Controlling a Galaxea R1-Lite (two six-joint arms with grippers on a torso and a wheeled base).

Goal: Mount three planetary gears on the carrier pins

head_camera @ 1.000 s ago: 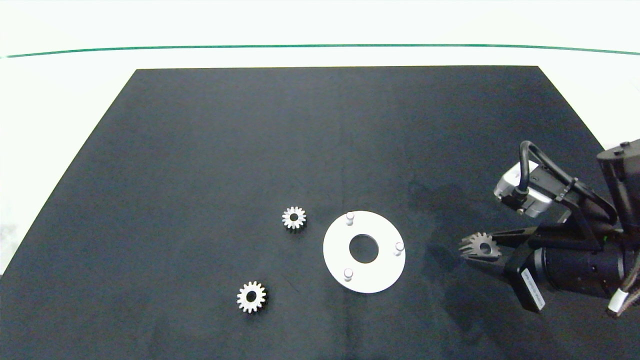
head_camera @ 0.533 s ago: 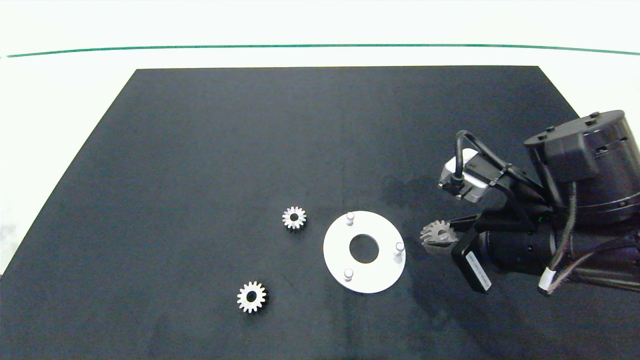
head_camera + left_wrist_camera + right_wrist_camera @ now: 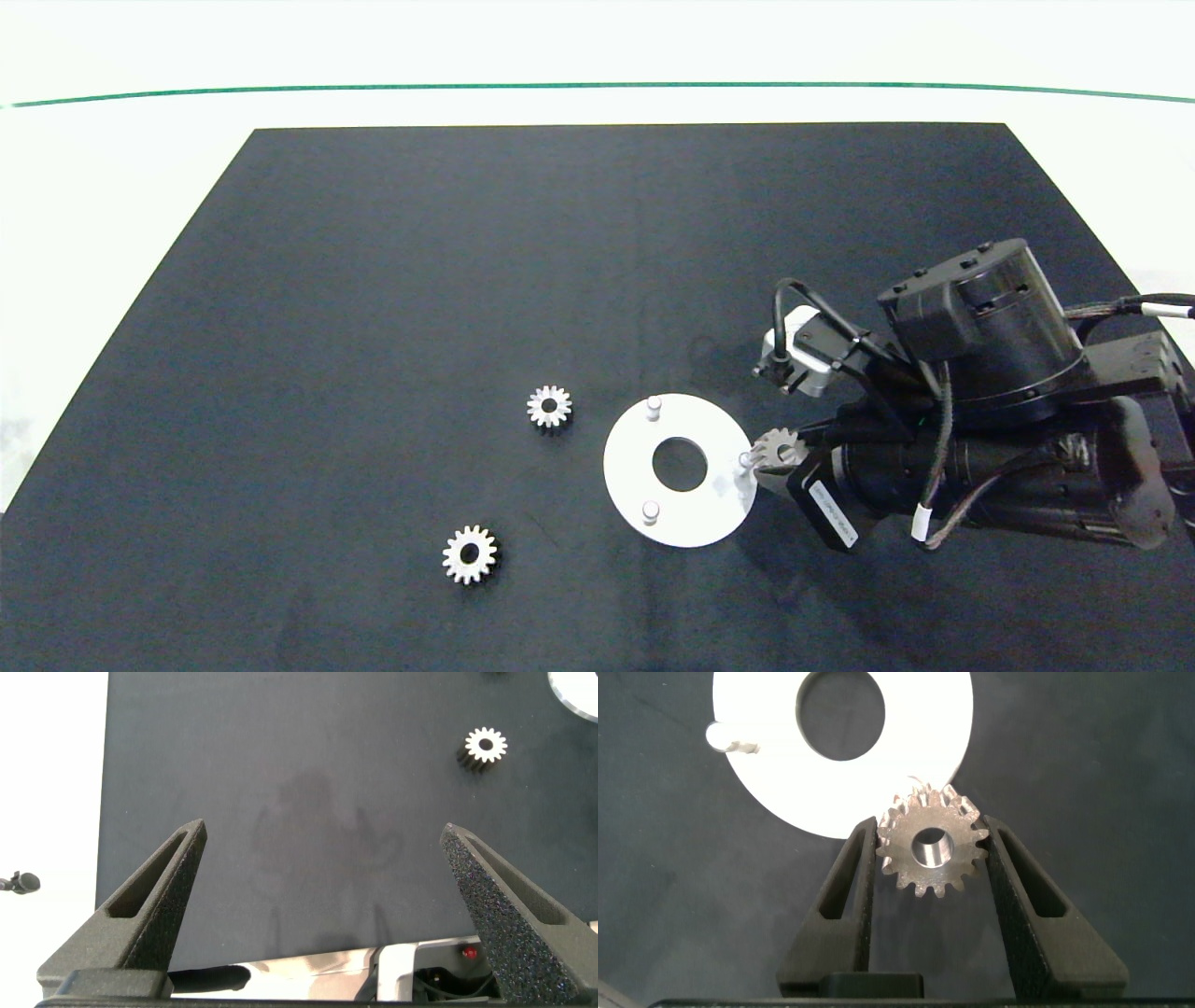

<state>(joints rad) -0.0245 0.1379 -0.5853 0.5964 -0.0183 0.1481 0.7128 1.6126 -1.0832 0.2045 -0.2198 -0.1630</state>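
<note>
The white disc [image 3: 627, 467] lies flat on the black mat with its three carrier pins [image 3: 653, 405] standing bare. My right gripper [image 3: 782, 454] is shut on one planetary gear [image 3: 775, 448], held flat just over the disc's right rim, beside the right pin [image 3: 745, 459]. In the right wrist view that gear [image 3: 957, 863] sits between my fingers [image 3: 854, 873] and overlaps the disc's edge [image 3: 915, 756]; one pin [image 3: 719, 735] shows, while the nearest pin is hidden. Two loose gears [image 3: 549, 407] [image 3: 470, 554] lie left of the disc. My left gripper [image 3: 320, 831] is open over bare mat, with a gear [image 3: 485, 745] ahead.
The black mat [image 3: 373, 280] covers most of the white table [image 3: 93, 187]. A green line [image 3: 597, 86] runs along the far side. The right arm's body [image 3: 980, 327] and cables hang over the mat's right part.
My right arm has carried the gear leftward across the mat, from well right of the disc to its right rim. The loose gears and disc have not moved.
</note>
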